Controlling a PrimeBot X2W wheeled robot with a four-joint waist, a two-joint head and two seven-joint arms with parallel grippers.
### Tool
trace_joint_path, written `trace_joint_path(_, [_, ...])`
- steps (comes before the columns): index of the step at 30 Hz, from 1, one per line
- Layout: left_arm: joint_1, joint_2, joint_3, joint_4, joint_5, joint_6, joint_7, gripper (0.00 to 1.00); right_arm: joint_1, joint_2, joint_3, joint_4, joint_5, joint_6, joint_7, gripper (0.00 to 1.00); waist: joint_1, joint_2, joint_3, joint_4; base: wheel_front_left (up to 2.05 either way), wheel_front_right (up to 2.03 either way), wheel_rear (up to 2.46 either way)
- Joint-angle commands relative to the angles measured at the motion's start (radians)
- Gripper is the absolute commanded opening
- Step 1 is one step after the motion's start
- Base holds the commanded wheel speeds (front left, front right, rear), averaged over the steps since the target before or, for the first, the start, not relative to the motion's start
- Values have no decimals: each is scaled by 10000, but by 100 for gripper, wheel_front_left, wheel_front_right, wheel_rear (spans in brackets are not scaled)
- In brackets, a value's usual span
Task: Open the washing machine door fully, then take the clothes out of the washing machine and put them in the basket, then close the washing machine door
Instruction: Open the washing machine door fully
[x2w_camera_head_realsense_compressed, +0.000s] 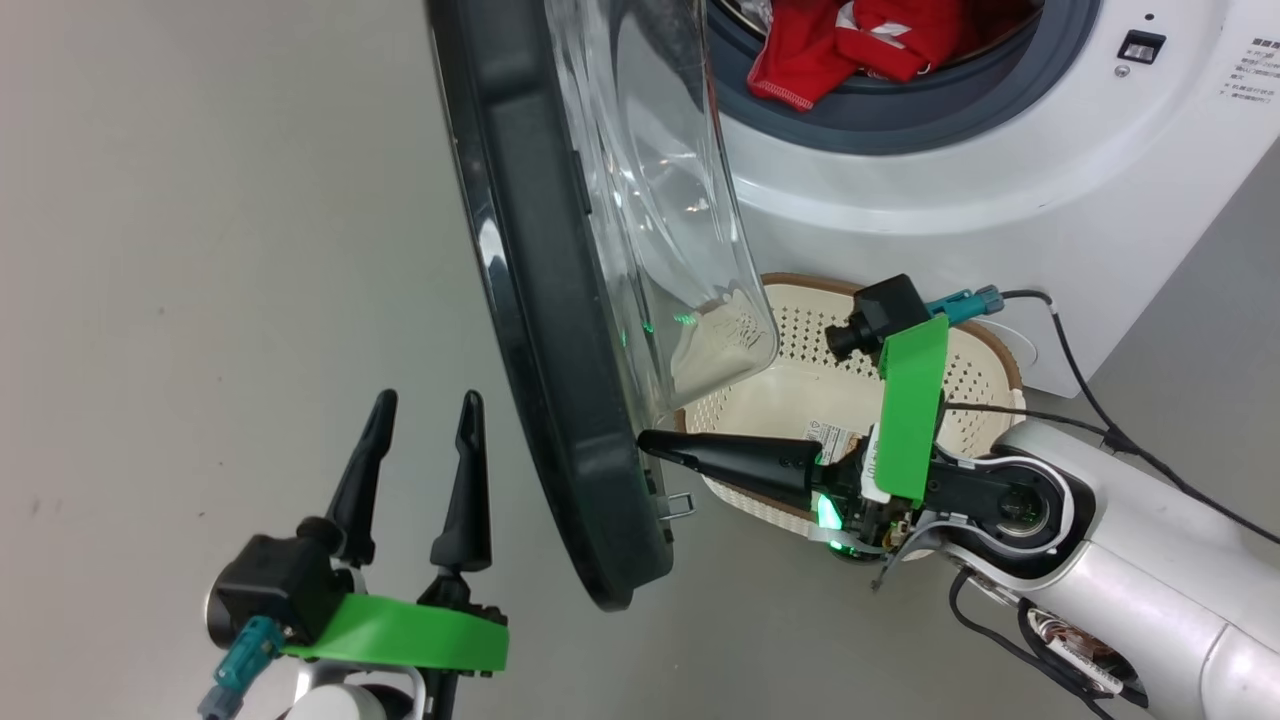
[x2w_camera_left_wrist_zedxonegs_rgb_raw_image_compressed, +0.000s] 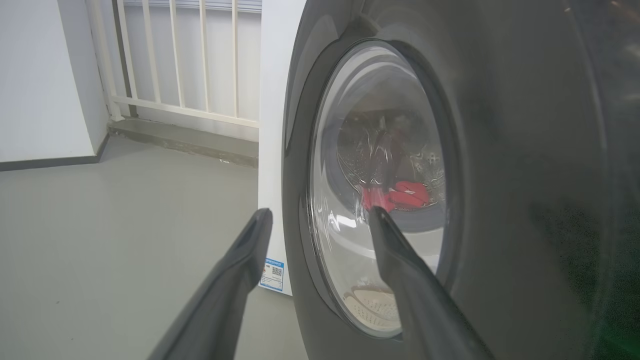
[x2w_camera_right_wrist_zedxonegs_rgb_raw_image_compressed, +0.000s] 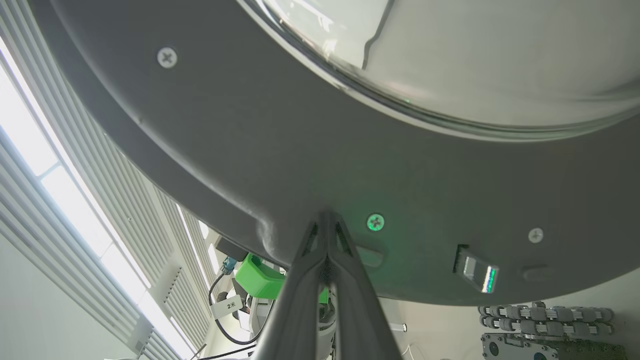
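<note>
**Head view: door ajar, clothes in the drum, right pincer clenched at the door's rim**

The head view sets the door (x2w_camera_head_realsense_compressed: 540, 300) edge-on, running from 12 o'clock down to 6 o'clock and swung part-way out from the washer (x2w_camera_head_realsense_compressed: 1000, 200). The clothes (x2w_camera_head_realsense_compressed: 860, 40) lie in the drum mouth at 1 o'clock, one red fold spilling onto the grey seal. The basket (x2w_camera_head_realsense_compressed: 990, 350) stands on the floor at 4 o'clock, against the washer's front and partly behind the door's glass bowl.

The left gripper (x2w_camera_head_realsense_compressed: 428, 400) hangs at 7 o'clock, outside the door and apart from it, its fingers spread and holding nothing. The right gripper (x2w_camera_head_realsense_compressed: 650, 440) reaches in from 4 o'clock over the basket. Its fingers are pressed together, empty, with the tips at the door's lower inner edge.

The left wrist view adds the door's outer face (x2w_camera_left_wrist_zedxonegs_rgb_raw_image_compressed: 500, 150). Through its glass the clothes (x2w_camera_left_wrist_zedxonegs_rgb_raw_image_compressed: 400, 196) show at centre and the basket (x2w_camera_left_wrist_zedxonegs_rgb_raw_image_compressed: 372, 310) at 6 o'clock. A blue label (x2w_camera_left_wrist_zedxonegs_rgb_raw_image_compressed: 273, 274) sits low on the washer's side, and a railing (x2w_camera_left_wrist_zedxonegs_rgb_raw_image_compressed: 175, 55) stands at 11 o'clock. The left gripper's (x2w_camera_left_wrist_zedxonegs_rgb_raw_image_compressed: 320, 212) fingers stand wide.

The right wrist view gives the inner rim (x2w_camera_right_wrist_zedxonegs_rgb_raw_image_compressed: 250, 150) up close. The clenched right gripper (x2w_camera_right_wrist_zedxonegs_rgb_raw_image_compressed: 327, 217) seems to touch it beside a green-lit screw (x2w_camera_right_wrist_zedxonegs_rgb_raw_image_compressed: 375, 222).
</note>
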Motion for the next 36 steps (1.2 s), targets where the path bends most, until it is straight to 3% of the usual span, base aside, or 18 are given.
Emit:
trace_joint_path(1, [25, 181, 300, -200, -79, 103, -78, 100, -62, 48, 52, -296, 113, 50, -139, 0, 0, -1, -10, -3, 0, 0, 0])
trace_joint_path(9, [107, 181, 343, -190, 7, 82, -78, 100, -491, -609, 1017, -423, -900, 50, -1767, 0, 0, -1, -154, -117, 0, 0, 0])
trace_joint_path(10, [119, 181, 355, -190, 21, 79, -78, 100, -528, -674, 1118, -424, -1144, 50, -2014, 15, 0, -1, -176, -143, 0, 0, 0])
trace_joint_path(13, [155, 181, 392, -187, 53, 62, -78, 100, -609, -847, 1477, -328, -1988, 50, -2806, 47, 0, -1, -247, -222, 0, 0, 0])
trace_joint_path(14, [169, 181, 402, -187, 63, 57, -78, 100, -658, -925, 1659, -208, -2377, 50, -3111, 64, 0, -1, -275, -250, 0, 0, 0])
trace_joint_path(15, [183, 181, 414, -188, 72, 52, -78, 100, -733, -1004, 1891, -21, -2850, 50, -3438, 87, 0, -1, -300, -281, 0, 0, 0])
trace_joint_path(16, [195, 181, 435, -188, 78, 49, -78, 100, -819, -1062, 2142, 237, -3360, 50, -3795, 100, 0, -1, -321, -316, 0, 0, 0])
trace_joint_path(25, [312, 181, 638, -214, 129, 99, -78, 100, -1210, -444, 3052, 2882, -6636, 50, -6386, 100, 0, -1, -422, -638, 0, 0, 0])
trace_joint_path(29, [360, 181, 684, -193, 184, 117, -78, 100, -1196, 43, 3044, 4179, -7854, 50, -6930, 100, 0, -1, -446, -740, 0, 0, 0])
trace_joint_path(33, [425, 181, 722, -196, 223, 136, -78, 100, -1128, 631, 2515, 5464, -9207, 50, -7125, 100, 0, -1, -467, -823, 0, 0, 0])
trace_joint_path(36, [458, 181, 700, -230, 226, 188, -78, 100, -1013, 1054, 1286, 6069, -10482, 50, -7137, 100, 0, -1, -472, -875, 0, 0, 0])
